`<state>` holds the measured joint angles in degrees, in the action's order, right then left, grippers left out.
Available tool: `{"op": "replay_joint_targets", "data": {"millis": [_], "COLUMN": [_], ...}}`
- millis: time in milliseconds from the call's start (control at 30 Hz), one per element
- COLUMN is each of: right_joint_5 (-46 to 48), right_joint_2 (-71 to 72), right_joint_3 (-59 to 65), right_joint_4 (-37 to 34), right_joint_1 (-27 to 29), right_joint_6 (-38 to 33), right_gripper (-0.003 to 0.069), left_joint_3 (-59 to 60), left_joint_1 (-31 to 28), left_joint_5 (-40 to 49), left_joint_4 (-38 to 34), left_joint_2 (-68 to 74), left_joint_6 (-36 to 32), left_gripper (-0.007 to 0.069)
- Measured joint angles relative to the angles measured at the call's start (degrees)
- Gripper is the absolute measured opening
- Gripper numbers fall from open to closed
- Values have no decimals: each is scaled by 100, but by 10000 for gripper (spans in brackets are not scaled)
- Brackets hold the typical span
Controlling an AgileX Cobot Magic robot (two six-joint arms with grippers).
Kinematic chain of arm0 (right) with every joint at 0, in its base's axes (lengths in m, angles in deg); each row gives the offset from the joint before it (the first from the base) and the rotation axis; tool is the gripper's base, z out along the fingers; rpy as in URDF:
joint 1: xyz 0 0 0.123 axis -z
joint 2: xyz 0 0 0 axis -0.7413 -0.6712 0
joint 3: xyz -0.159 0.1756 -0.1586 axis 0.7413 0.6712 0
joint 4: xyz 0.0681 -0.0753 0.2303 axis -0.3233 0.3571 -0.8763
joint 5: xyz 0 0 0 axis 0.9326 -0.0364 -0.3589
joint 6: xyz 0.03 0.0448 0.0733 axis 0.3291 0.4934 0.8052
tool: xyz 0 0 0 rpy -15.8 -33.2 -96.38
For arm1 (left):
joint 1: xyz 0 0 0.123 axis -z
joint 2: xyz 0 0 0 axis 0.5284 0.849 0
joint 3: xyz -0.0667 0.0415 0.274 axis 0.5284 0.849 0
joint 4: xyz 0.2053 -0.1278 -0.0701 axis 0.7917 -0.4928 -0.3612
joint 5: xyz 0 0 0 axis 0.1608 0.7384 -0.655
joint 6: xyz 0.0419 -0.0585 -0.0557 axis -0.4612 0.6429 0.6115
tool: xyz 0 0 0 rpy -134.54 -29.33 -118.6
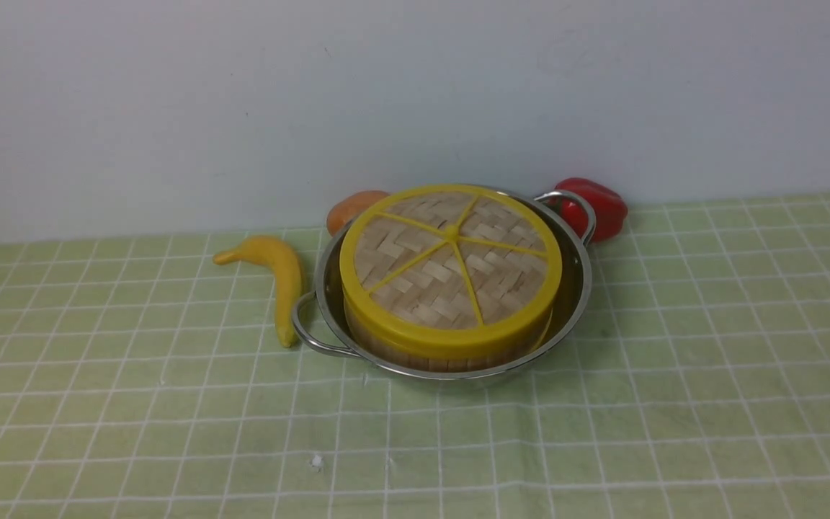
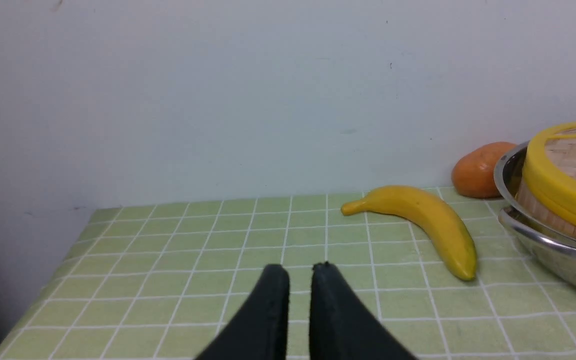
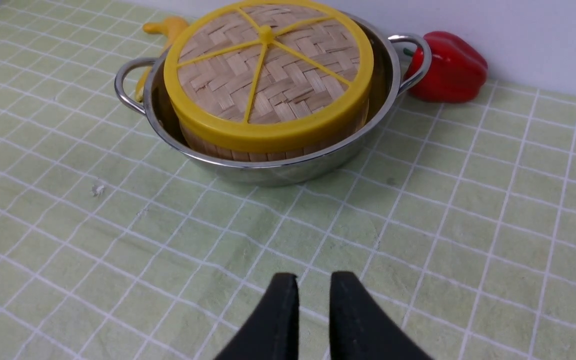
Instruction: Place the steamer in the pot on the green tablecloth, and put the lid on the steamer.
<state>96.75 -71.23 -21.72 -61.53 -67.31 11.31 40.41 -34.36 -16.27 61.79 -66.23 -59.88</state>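
Pale wall behind, green tablecloth with white grid covers the surface; pot sits on it mid-frame, one loop handle toward the left, the other at the back right; steamer is inside the pot, wooden side just visible under the lid; lid seated flat on the steamer, yellow rim and spokes up; banana just left of the pot, orange fruit behind it, red pepper by the back-right handle; left gripper jaws slightly apart, nothing between them, well short of the banana; right gripper narrow gap too, empty, well short of the pot.
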Motion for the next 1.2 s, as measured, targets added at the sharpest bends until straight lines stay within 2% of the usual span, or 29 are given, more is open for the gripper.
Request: {"op": "replay_joint_targets", "data": {"millis": [367, 500, 733, 867, 1200], "right_joint_5": [0, -109, -1557, -2347, -3087], "right_joint_2": [66, 346, 877, 1505, 2722], "right_joint_3": [8, 55, 871, 1664, 3258], "right_joint_4": [-7, 39, 113, 99, 149], "right_joint_1": [77, 744, 1444, 1624, 1907], "right_joint_6": [-9, -212, -265, -265, -265], "right_gripper": [140, 150, 175, 185, 211], "left_joint_3": [2, 2, 2, 2, 2], "left_joint_1": [0, 0, 0, 0, 0], "left_joint_5": [0, 0, 0, 0, 0], "left_joint_4": [0, 0, 0, 0, 0], "left_joint_2": [0, 0, 0, 0, 0], "left_joint_6": [0, 0, 0, 0, 0], "left_gripper": [84, 90, 99, 107, 128]}}
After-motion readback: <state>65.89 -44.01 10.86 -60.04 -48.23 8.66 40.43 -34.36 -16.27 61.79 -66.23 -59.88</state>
